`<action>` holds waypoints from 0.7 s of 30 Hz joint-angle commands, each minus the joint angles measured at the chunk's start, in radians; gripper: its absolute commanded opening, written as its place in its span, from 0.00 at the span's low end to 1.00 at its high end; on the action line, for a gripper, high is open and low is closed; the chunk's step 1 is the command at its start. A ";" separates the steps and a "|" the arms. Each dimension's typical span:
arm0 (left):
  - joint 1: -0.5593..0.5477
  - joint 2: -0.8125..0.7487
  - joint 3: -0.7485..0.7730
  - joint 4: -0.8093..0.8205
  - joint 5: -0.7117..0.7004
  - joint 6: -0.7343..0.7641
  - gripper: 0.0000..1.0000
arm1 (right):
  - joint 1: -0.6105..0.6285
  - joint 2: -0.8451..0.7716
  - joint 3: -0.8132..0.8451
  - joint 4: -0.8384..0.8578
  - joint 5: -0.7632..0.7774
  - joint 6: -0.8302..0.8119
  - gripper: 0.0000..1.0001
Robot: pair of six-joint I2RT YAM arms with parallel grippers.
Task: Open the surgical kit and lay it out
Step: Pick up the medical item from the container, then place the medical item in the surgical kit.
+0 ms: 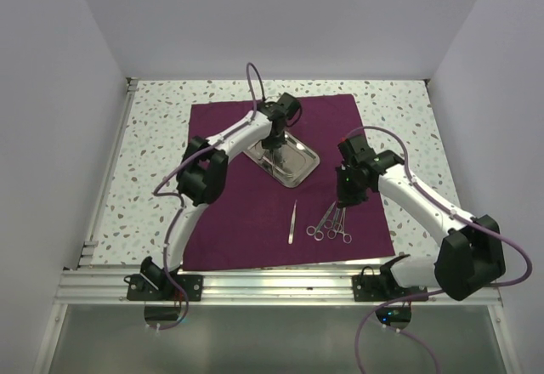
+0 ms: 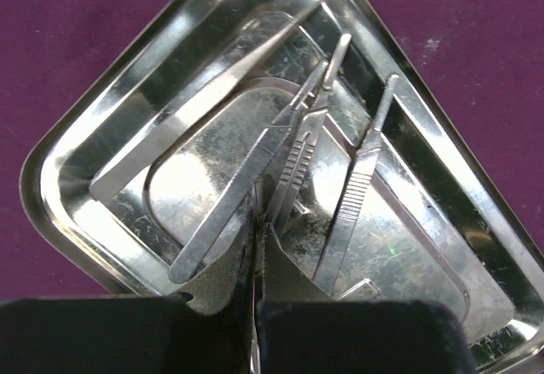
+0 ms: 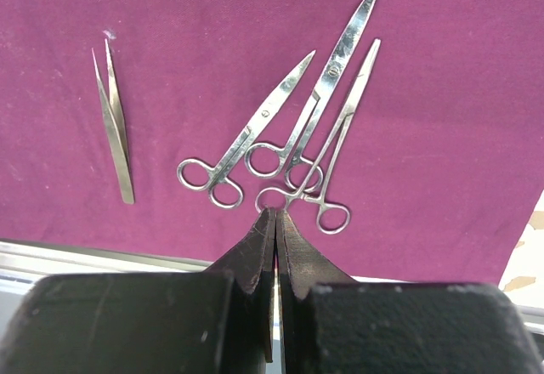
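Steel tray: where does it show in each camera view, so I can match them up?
Top external: steel tray sits just above centre.
Left wrist: steel tray fills most of the frame.
Right wrist: not in view.
Shared landmark: purple cloth, seen in all three views.

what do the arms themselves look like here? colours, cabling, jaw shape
Both match: the left arm and right arm have white links between bulky black joint housings, on black base plates. A purple cable loops loosely along each. The jaws are matte black, blocky at the root, tapering to thin wedge tips. No markings or sleeves visible.
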 commanded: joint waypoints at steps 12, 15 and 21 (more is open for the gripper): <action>0.025 -0.224 -0.035 0.025 0.071 0.101 0.00 | -0.006 0.047 0.079 0.025 -0.028 -0.022 0.00; 0.014 -0.295 -0.108 0.011 0.083 0.102 0.00 | -0.004 0.051 0.087 0.021 -0.020 -0.026 0.00; -0.087 -0.514 -0.514 0.116 0.123 0.041 0.00 | -0.007 0.062 0.071 0.030 0.011 -0.034 0.00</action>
